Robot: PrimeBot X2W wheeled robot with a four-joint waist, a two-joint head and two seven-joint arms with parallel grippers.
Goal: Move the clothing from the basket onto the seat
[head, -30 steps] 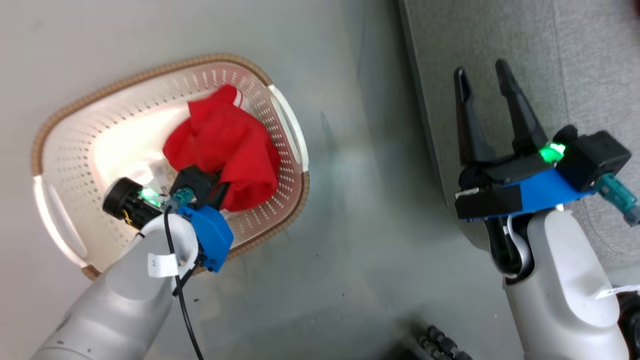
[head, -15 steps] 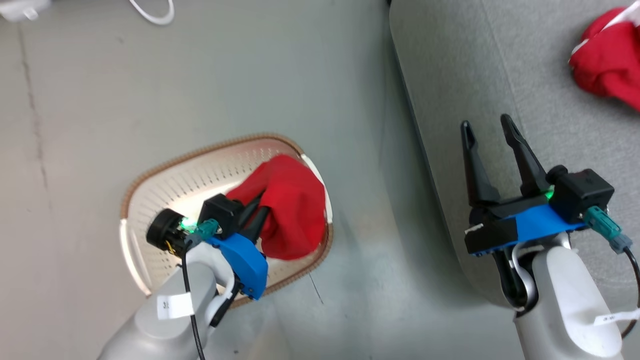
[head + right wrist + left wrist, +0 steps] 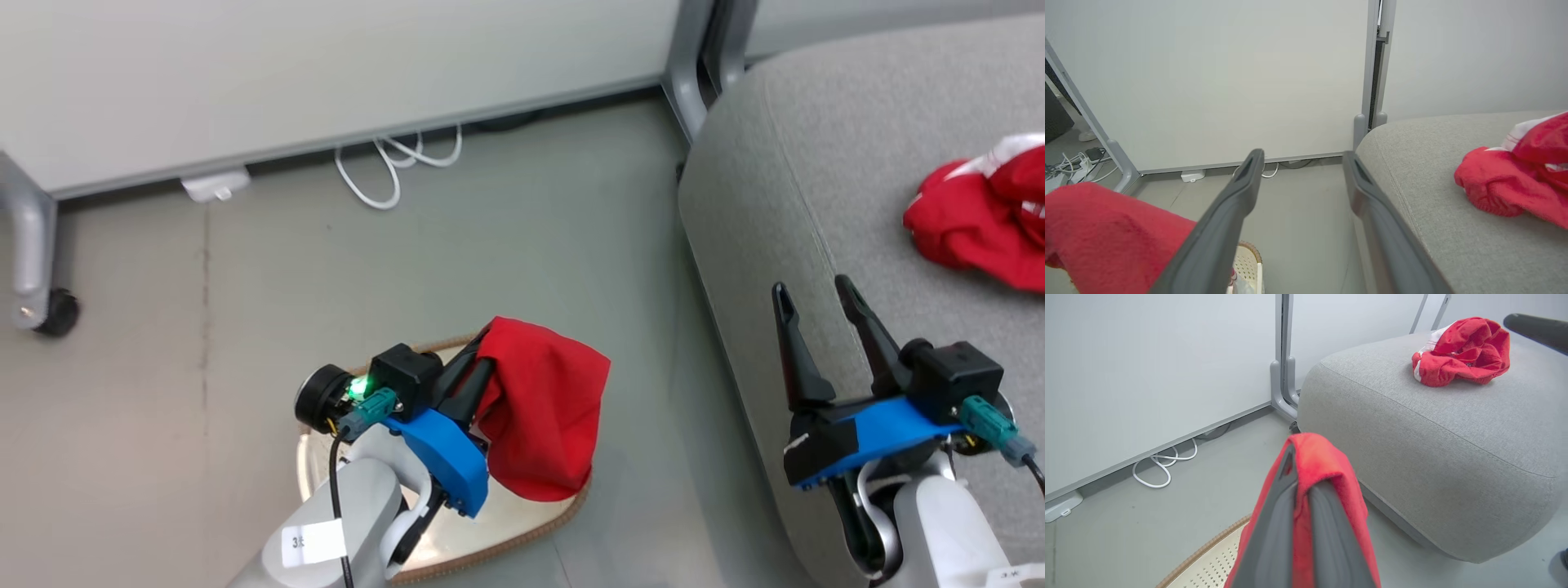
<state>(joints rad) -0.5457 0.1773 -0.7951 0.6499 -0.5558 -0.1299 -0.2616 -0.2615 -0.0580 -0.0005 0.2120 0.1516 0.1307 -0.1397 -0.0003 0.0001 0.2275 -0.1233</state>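
Observation:
My left gripper (image 3: pixel 482 359) is shut on a red garment of the clothing (image 3: pixel 543 425), which hangs from it just above the basket (image 3: pixel 522 523). In the left wrist view the cloth (image 3: pixel 1323 465) drapes over the closed fingers (image 3: pixel 1278 522). A second red garment with white trim (image 3: pixel 980 220) lies bunched on the grey seat (image 3: pixel 816 163) at the right. My right gripper (image 3: pixel 810 284) is open and holds nothing, over the seat's near edge. The right wrist view shows the held garment (image 3: pixel 1106 232) at lower left and the lying one (image 3: pixel 1506 188) on the seat (image 3: pixel 1433 163).
A pale partition panel (image 3: pixel 326 73) runs along the back, with a caster wheel (image 3: pixel 57 312) at the left and its post (image 3: pixel 694 82) by the seat's corner. A white cable (image 3: pixel 392 163) and a white adapter (image 3: pixel 214 186) lie on the floor below it.
The head camera has tilted up, bringing in the panel and the seat's top. My left gripper has lifted the red garment up out of the basket. The right gripper stays open.

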